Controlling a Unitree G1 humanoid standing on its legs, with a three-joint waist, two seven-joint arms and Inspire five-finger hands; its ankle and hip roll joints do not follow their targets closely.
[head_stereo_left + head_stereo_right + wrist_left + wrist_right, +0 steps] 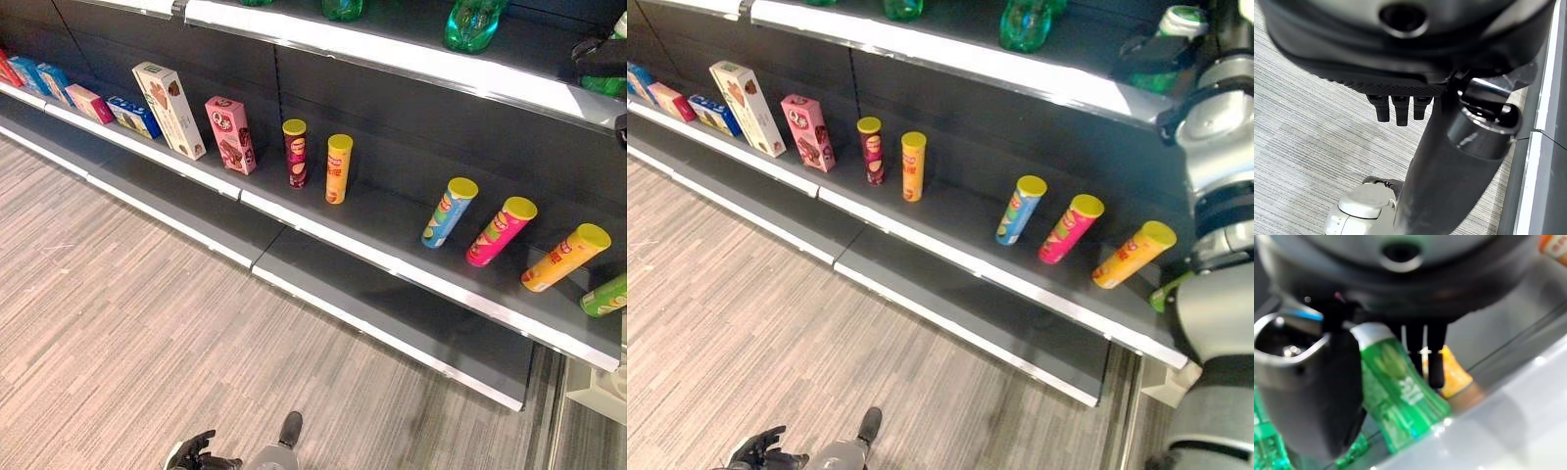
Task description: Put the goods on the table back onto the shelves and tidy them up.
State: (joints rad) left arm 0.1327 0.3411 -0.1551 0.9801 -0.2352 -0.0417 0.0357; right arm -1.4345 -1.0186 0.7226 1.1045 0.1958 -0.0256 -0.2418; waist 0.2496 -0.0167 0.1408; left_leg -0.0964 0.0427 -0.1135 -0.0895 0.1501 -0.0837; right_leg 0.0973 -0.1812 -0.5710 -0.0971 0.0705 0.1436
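The right robot hand [1161, 54] is raised to the upper shelf [950, 54], near that shelf's right end, and it is closed round a green bottle [1398, 394] with a white cap. In the right wrist view the thumb lies on one side of the bottle and the fingers [1435, 360] come down on the other, with the bottle tilted above the shelf's pale front edge; whether its base rests on the shelf I cannot tell. Other green bottles [472, 23] stand further along the same shelf.

On the middle shelf [392, 230] below, goods are lined up along the back panel. Toward the left end stand several boxes: small blue ones [44, 76], a pink one [90, 103], a blue one [132, 116], a tall cream box [168, 110] and a pink box [230, 135]. Near the middle stand two upright tubes just beside each other, a dark red tube [295, 153] and a yellow tube [338, 168]. Toward the right end three more tubes stand upright, apart from one another: a blue tube [449, 211], a pink tube [501, 231] and an orange tube [565, 257] (all with yellow lids). A green tube [605, 296] stands at the shelf's right end.

The left robot hand [194, 452] hangs low over the grey plank floor [118, 323], well away from the shelves; its fingers [1397, 108] are relaxed and hold nothing.
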